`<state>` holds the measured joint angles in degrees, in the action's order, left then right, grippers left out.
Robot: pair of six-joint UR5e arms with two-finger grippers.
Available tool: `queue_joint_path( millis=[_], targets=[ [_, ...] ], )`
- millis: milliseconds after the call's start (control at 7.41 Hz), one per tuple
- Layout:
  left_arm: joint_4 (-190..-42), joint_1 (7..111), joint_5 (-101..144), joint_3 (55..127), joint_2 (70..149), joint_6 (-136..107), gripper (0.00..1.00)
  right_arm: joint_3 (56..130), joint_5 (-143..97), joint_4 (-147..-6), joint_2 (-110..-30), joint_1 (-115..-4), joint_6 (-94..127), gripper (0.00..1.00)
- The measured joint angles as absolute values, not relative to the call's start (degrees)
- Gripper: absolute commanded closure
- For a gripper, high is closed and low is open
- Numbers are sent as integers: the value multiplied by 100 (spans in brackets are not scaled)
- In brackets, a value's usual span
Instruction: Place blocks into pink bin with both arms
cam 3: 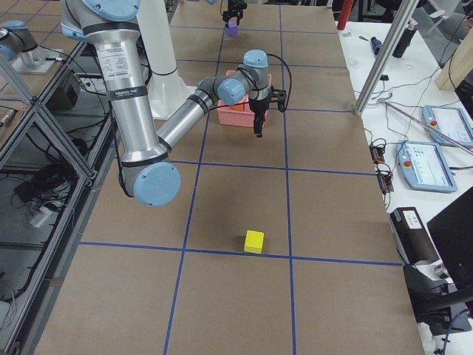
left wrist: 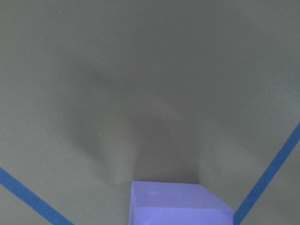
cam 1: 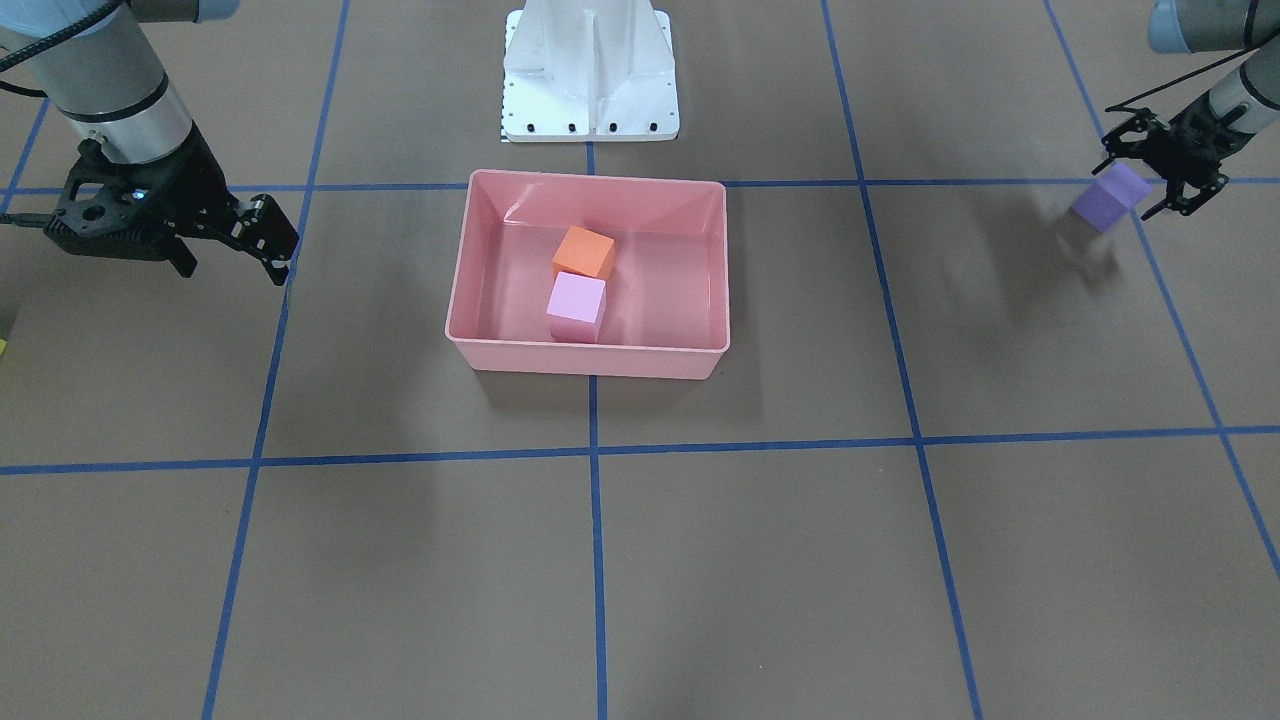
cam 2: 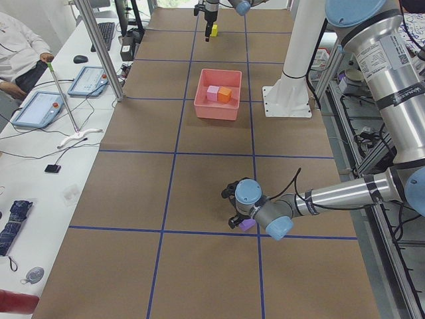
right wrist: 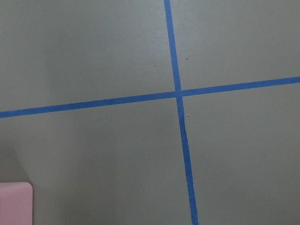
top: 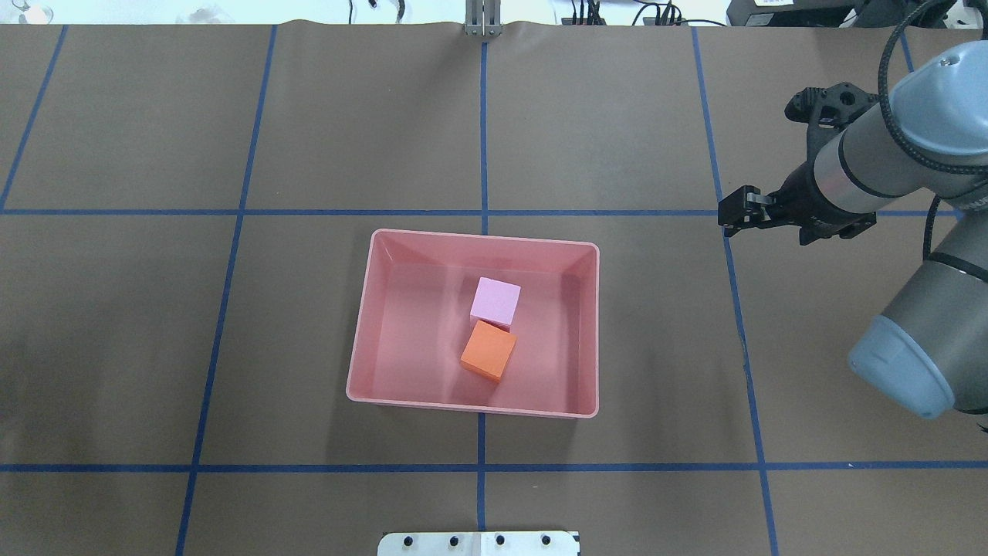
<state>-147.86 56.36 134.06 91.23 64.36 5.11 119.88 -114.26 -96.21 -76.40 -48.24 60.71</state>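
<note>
Matte purple foam cube (cam 1: 1105, 200) sits just below the open left gripper (cam 1: 1138, 190), at 2 o'clock from the glossy pink bin (cam 1: 600, 362) in the front view. Orange cube (cam 1: 585, 252) and lilac cube (cam 1: 577, 305) touch inside the bin. Right gripper (cam 1: 272, 245) looks wide open and empty. In the right side view, the yellow cube (cam 3: 253, 241) lies well apart at its 6 o'clock.

From overhead, the orange cube (top: 488, 351) and lilac cube (top: 495, 302), touching, block the middle of the pink bin (top: 417, 347); open floor lies wide at their 9 o'clock, narrower at 3 o'clock; the white pedestal (top: 478, 543) stands at the bin's 6 o'clock
</note>
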Motion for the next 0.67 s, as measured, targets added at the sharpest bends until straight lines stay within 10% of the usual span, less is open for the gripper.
queue_joint_path(
  millis=[270, 674],
  targets=[
    [-14784, 5613, 13538, 9004, 6498, 518, 9, 11986, -11426, -9622, -7643, -4825, 6073, 0],
    [-14785, 5578, 13593, 8752, 6768, 491, 78, 11984, -11438, -9623, -7646, -4870, 6055, 0]
  ],
)
